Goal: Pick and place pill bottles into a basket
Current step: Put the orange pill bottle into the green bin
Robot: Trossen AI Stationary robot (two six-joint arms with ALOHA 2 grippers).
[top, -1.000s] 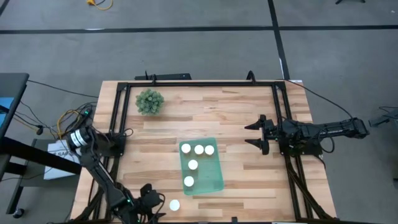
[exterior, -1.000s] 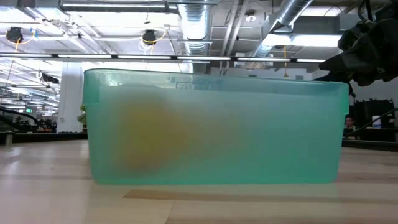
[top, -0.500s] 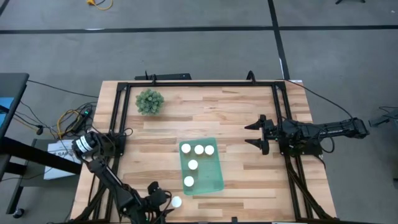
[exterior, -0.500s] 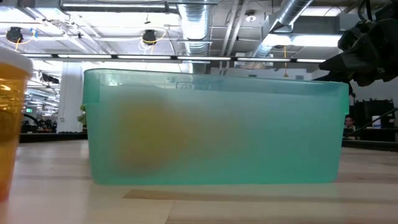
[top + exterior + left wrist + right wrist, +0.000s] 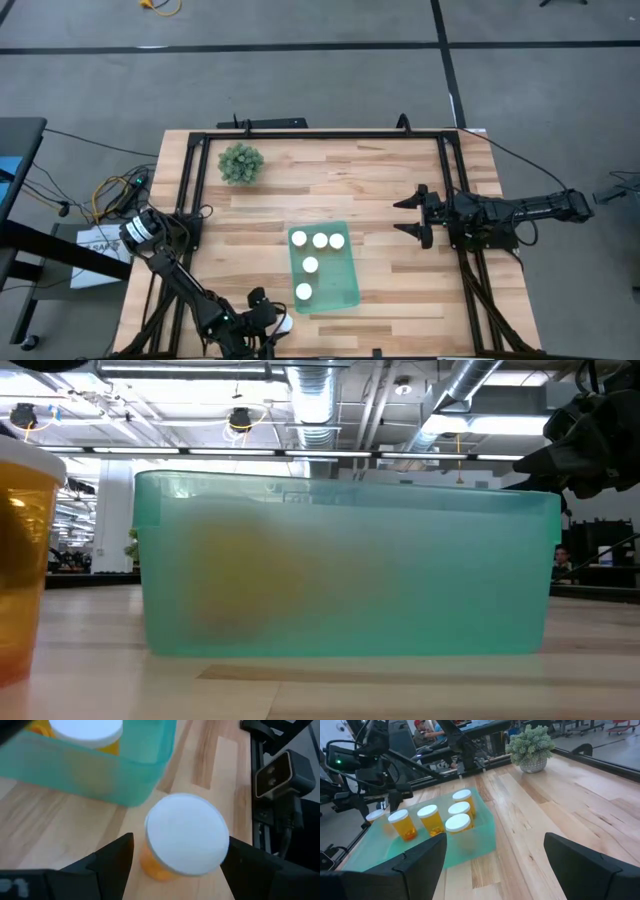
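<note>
A pill bottle with an orange body and a white cap stands on the table near its front edge, just left of the basket; it also shows in the high view and the low view. My left gripper is open, with a finger on each side of the bottle's cap. The teal basket holds several more pill bottles, all standing upright on its floor. My right gripper waits open at the table's right side. My left gripper has one finger against the rim of the bottle's cap, as far as the wrist view shows. The other finger stands a little apart from the cap. The fingers slant down from the table's near left. The bottle stands upright on the table.
A small green plant stands at the far left. A black frame runs round the table's edges. A small camera on a mount sits at the near edge, close to the bottle. Bare wood lies between the basket and my right gripper.
My left gripper has gone along the near edge toward the table's right, closing in on the pill bottle and sinking a little. The bottle has slid a short way and come into the low view from its left side.
</note>
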